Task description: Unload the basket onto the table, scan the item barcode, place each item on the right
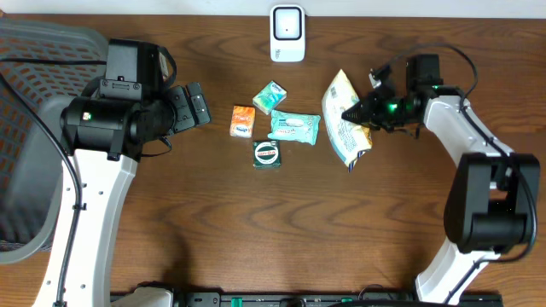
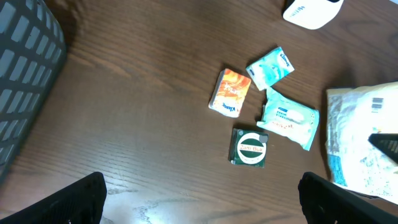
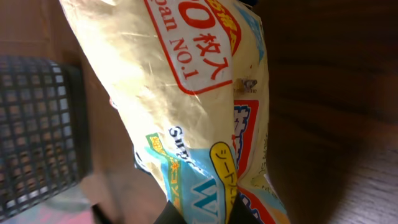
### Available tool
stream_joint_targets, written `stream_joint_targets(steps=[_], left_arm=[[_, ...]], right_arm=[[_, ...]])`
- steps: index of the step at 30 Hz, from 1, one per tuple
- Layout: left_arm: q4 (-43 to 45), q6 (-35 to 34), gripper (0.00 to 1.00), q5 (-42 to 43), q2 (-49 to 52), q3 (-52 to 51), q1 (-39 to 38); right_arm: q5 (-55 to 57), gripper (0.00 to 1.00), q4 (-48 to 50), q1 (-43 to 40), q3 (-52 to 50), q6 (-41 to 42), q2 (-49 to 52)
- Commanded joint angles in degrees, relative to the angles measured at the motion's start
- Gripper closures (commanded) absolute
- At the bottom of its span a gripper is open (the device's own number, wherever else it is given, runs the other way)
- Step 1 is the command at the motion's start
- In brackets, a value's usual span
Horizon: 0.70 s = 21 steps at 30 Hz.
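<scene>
There are five packaged goods: one large yellow-and-blue bag [image 1: 345, 119], one orange packet [image 1: 243, 121], one dark green square packet [image 1: 267, 154], and two mint-green ones, a small mint packet [image 1: 270, 97] and a long mint packet [image 1: 295, 128]. There is one white scanner [image 1: 287, 33]. Two arms reach over the bench [image 1: 171, 247], the left arm [image 1: 111, 126] and the right arm [image 1: 465, 124]. One mesh basket [image 1: 30, 102] stands beside it.

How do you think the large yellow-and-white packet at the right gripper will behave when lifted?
Probably floppy: the packet looks creased, and the right gripper pinches only one edge, so it may sag. Its glossy sheen suggests it could slip.
</scene>
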Motion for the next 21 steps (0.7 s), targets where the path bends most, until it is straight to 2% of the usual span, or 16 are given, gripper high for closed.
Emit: stream_joint_targets(steps=[1, 2, 7, 12, 15, 17, 21], left_arm=[[-0.15, 0.33, 0.02, -0.35, 0.02, 0.70, 0.24], [-0.15, 0.33, 0.02, -0.35, 0.02, 0.70, 0.24], [-0.15, 0.33, 0.02, -0.35, 0.02, 0.70, 0.24], [-0.15, 0.33, 0.02, -0.35, 0.02, 0.70, 0.24], [-0.15, 0.33, 0.02, -0.35, 0.02, 0.70, 0.24], [-0.15, 0.33, 0.02, -0.35, 0.02, 0.70, 0.24], [-0.15, 0.33, 0.02, -0.35, 0.02, 0.70, 0.24]], right_arm=[[-5.46, 0.99, 0.02, -2.67, -0.24, -1.81, 2.23], [-3.45, 0.99, -0.20, -3.32, -0.22, -1.79, 2.64], [9.90, 0.74, -3.06, -6.03, -0.20, -1.79, 2.16], [17.49, 0.55, -6.47, -7.76, 0.09, -2.80, -1.22], [17.51, 0.25, -6.69, -8.02, 0.11, -3.34, -4.07], [17.53, 0.12, -6.86, -8.00, 0.11, -3.34, -5.90], [17.53, 0.09, -8.61, -8.00, 0.11, -3.34, -8.44]])
